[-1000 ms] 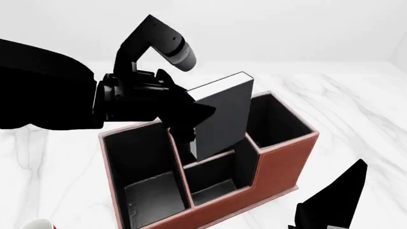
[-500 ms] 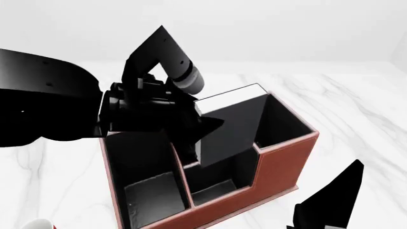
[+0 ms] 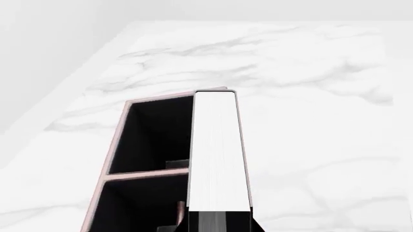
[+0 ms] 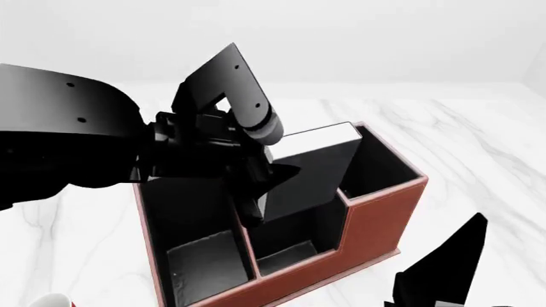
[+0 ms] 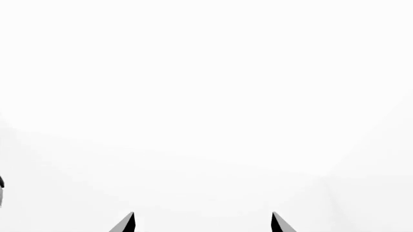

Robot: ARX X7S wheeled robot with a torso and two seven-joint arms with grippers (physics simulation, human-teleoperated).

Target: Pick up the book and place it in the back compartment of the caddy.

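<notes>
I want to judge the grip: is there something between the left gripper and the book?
Nothing. In the head view the left gripper is clamped directly on the book, which is tilted and held above the caddy.

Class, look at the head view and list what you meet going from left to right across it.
Mug rim at the bottom corner → left tool → book tilted above the caddy → caddy's red side wall → right tool at the lower right.
</notes>
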